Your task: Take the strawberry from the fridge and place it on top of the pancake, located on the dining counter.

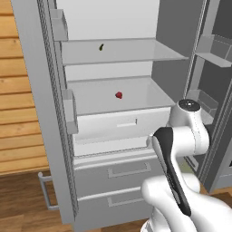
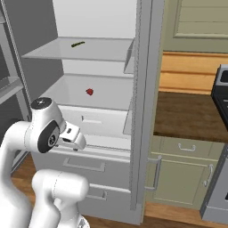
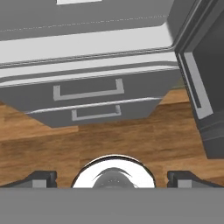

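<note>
Strawberry [image 1: 118, 95] sits mid-shelf in the open fridge [image 1: 54, 136], hand [image 3: 112, 177] wide and empty, aimed down at drawers w/ floor behind; risk: reach clips shelf edge or nudges berry deeper.

Stood folded up, white arm [image 1: 181, 181] bent at a big round joint with a dark cap on top. Rose from the low corner, went up to that joint, then turned down. Small wrist part [image 2: 71, 137] stuck out to the side below the joint. End effector [image 3: 112, 177] pointed down at the floor. Two small dark fingertips [image 3: 41, 178] sat far apart at the bottom of the hand view, one at each side. Spread wide, with nothing held between them.
</note>
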{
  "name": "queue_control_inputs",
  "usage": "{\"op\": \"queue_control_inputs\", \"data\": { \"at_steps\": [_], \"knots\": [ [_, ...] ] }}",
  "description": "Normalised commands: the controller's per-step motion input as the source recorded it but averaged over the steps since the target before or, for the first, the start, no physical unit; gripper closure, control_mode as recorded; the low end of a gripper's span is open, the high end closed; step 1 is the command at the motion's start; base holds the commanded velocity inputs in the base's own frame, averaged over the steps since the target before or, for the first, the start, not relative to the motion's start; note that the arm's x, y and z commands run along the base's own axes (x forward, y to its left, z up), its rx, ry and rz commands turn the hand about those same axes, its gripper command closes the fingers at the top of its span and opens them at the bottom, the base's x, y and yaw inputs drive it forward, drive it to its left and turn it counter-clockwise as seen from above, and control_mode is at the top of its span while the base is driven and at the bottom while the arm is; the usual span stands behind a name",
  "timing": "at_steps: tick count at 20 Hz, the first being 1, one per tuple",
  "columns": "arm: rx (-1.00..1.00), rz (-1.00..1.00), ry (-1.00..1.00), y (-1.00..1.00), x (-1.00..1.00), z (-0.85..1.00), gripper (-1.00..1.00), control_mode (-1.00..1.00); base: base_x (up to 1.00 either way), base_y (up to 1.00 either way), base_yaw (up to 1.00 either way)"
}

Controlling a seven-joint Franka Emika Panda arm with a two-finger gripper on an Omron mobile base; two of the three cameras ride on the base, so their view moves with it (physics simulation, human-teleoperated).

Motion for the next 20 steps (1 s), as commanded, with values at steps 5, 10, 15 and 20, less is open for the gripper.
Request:
{"op": "queue_control_inputs", "data": {
  "at_steps": [5,10,15,20],
  "knots": [
    [0.0,0.0,-0.03,0.0,0.0,0.0,-1.0,-1.0,0.0,0.0,0.0],
    [0.0,0.0,-0.01,0.09,0.0,-0.04,-1.0,1.0,0.01,0.08,0.02],
    [0.0,0.0,0.0,0.0,0.0,0.0,-1.0,1.0,0.33,0.42,0.15],
    [0.0,0.0,0.0,0.0,0.0,0.0,-1.0,1.0,0.52,0.12,0.02]
  ]
}}
